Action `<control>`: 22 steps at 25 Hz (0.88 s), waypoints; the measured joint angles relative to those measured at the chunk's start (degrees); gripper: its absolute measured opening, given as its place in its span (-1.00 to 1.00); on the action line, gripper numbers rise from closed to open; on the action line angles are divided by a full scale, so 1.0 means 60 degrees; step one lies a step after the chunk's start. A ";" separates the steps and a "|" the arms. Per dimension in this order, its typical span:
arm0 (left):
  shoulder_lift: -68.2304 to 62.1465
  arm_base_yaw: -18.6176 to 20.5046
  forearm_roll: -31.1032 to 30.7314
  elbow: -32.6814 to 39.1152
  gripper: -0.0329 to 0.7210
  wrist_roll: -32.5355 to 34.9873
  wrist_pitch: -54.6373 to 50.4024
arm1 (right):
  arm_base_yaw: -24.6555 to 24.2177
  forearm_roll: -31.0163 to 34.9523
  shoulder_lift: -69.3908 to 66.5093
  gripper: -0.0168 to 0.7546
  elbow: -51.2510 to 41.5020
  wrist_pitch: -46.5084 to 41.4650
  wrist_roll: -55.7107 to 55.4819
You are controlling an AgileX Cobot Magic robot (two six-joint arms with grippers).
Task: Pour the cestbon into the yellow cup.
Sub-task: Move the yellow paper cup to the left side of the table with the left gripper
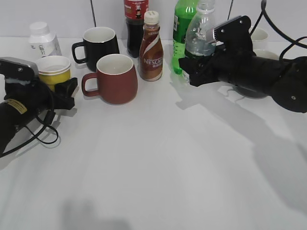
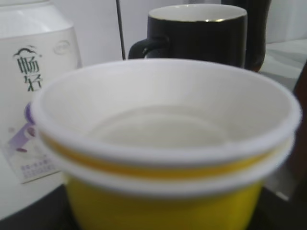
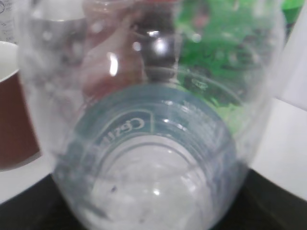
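The yellow cup (image 1: 53,72) stands upright at the far left; it fills the left wrist view (image 2: 163,201), showing its white rim and white inside. My left gripper (image 1: 58,90) is open around its lower part. The cestbon (image 1: 199,34), a clear capless bottle with a dark green label, is upright at the back right. It fills the right wrist view (image 3: 153,158). My right gripper (image 1: 191,68) is shut on its lower body; the bottle's base is hidden behind the gripper.
Between the two arms stand a dark red mug (image 1: 115,79), a black mug (image 1: 98,45) and a brown Nescafe bottle (image 1: 151,48). A dark cola bottle (image 1: 135,19) and a green soda bottle (image 1: 181,24) are nearby. A white bottle (image 1: 43,40) stands behind the cup.
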State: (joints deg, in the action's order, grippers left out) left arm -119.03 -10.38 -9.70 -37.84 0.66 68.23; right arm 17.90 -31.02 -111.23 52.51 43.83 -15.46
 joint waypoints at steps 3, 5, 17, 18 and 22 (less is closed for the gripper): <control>0.0000 0.0000 0.0000 0.0000 0.49 0.0000 0.0035 | 0.0000 0.0000 0.0000 0.26 0.0000 0.0000 0.0000; 0.0000 0.0000 0.0000 0.0000 0.50 0.0011 0.0035 | 0.0000 0.0000 0.0000 0.26 0.0000 0.0000 0.0000; 0.0000 0.0000 -0.0005 0.0339 0.65 0.0019 0.0117 | 0.0000 0.0000 0.0000 0.26 0.0000 0.0000 0.0000; 0.0000 0.0000 -0.0005 0.0347 0.66 0.0019 0.0117 | 0.0000 0.0000 0.0000 0.26 0.0000 0.0000 0.0000; 0.0043 0.0000 0.0002 0.0426 0.67 0.0019 0.0136 | 0.0000 0.0000 0.0000 0.26 0.0000 0.0000 0.0008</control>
State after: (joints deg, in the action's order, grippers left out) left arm -118.77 -10.38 -9.69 -35.29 0.77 69.04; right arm 17.90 -31.02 -111.23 52.51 43.83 -15.40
